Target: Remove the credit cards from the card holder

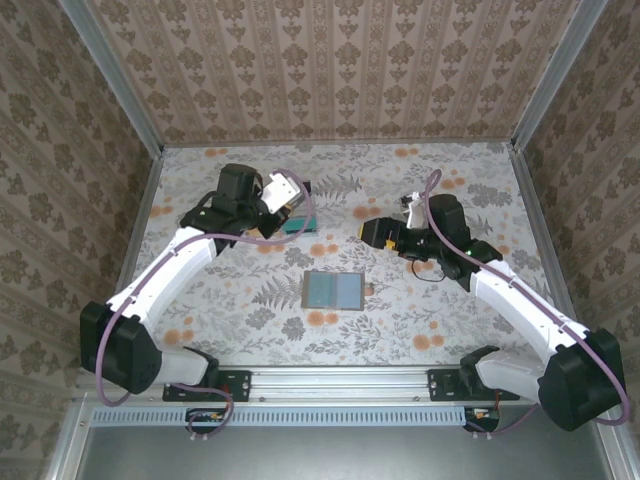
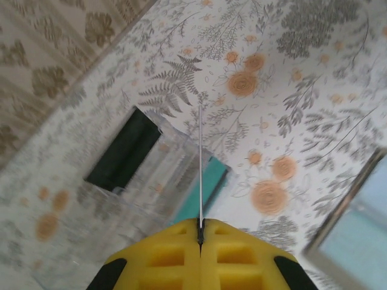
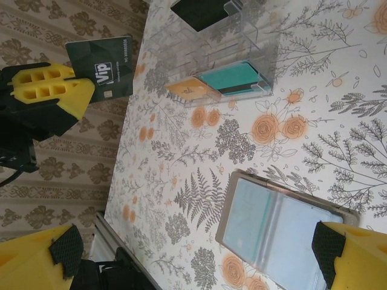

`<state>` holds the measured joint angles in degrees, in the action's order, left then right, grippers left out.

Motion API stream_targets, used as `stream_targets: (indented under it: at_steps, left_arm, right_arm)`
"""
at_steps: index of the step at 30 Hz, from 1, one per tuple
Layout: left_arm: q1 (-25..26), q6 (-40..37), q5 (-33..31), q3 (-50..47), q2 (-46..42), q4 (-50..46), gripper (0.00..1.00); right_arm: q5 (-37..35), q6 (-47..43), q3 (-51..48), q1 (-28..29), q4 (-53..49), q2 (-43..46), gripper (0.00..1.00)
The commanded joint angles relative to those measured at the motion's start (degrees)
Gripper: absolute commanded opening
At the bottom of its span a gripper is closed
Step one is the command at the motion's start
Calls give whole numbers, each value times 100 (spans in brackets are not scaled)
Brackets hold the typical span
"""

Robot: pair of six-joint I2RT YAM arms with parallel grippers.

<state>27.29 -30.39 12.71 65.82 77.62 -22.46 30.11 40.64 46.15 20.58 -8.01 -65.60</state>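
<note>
Fingertips of left gripper (image 2: 200,234) pinched tight on a dark green card (image 3: 103,63), held off the table (image 1: 440,180); right gripper (image 1: 375,232) spread wide, grasping nothing.
Held card appears edge-on in the left wrist view, near the clear tray (image 3: 254,45). Tray contents: orange card (image 3: 190,89) and teal card (image 3: 233,78) side by side at one end, black card (image 3: 202,12) at the other. Card holder (image 1: 335,290) lies open and flat, grey-blue inside up, between the arms.

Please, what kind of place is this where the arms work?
Probably a staged robot test cell, not a home: wallpapered panels box in a floral-covered table, aluminium posts frame the corners, and the left arm and right arm are bolted to a metal rail.
</note>
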Motion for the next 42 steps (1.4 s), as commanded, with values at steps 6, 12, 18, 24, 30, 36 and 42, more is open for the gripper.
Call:
stream_targets:
  at_steps: [6, 12, 18, 24, 30, 36, 42]
  left_arm:
    - [-26, -2773, -438, 617, 838, 78, 0]
    - [-48, -3265, -672, 868, 1400, 444, 0]
    - [-80, -3469, -806, 1076, 1911, 665, 0]
    - [-224, -3498, -821, 1363, 2291, 714, 0]
    - [-340, -3545, -797, 1517, 2472, 533, 0]
    - [-369, -3528, -641, 1475, 2524, 473, 0]
    - [-356, -3502, -568, 1525, 2609, 361, 0]
  right_arm:
    - [-101, -135, 217, -132, -200, 135, 100]
    - [-79, -144, 244, -232, -186, 88, 100]
    - [2, -141, 296, -309, -132, -98, 100]
    - [98, -136, 381, -368, -36, -331, 100]
    - [163, -127, 432, -409, 35, -488, 100]
    - [211, -88, 436, -436, 146, -626, 100]
    - [277, -60, 474, -460, 193, -736, 100]
